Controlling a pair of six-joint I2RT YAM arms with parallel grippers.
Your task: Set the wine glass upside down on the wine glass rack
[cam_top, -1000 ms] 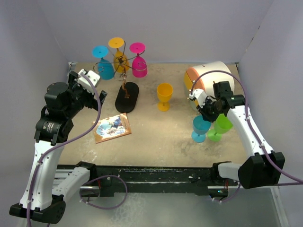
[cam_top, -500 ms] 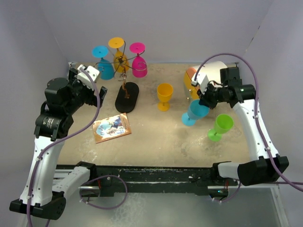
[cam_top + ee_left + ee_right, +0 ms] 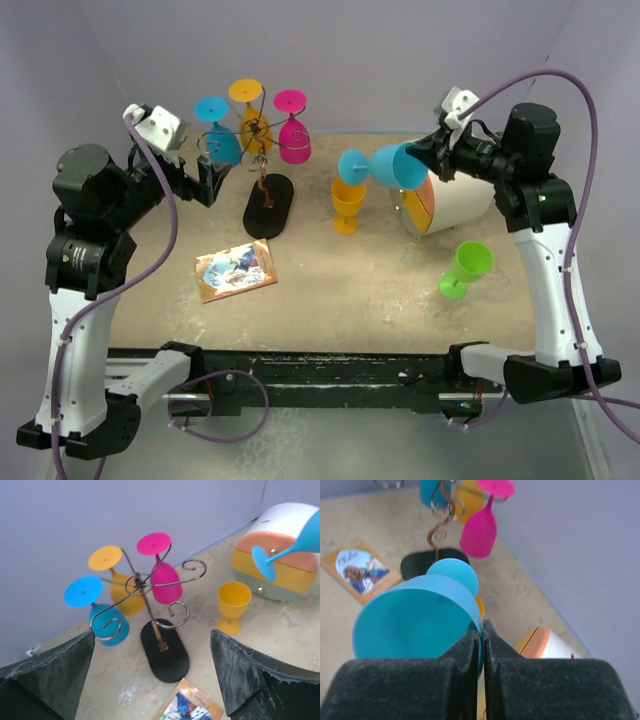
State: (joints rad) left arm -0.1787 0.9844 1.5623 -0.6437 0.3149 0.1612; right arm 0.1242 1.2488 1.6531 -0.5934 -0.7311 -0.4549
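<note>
Lifted since earlier, right gripper (image 3: 481, 635) pinched 1 blue wine glass (image 3: 400, 167) sideways; left gripper (image 3: 152, 675) spread; wine glass rack (image 3: 150, 605) carried 3 glasses (image 3: 294, 140).

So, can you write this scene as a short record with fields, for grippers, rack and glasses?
left gripper: open, empty, near the rack
right gripper: shut on the rim of the held blue glass, in the air, tilted sideways
rack holds, upside down: hung blue glass, hung yellow glass, hung pink glass
upright on table: standing yellow glass, green glass
</note>
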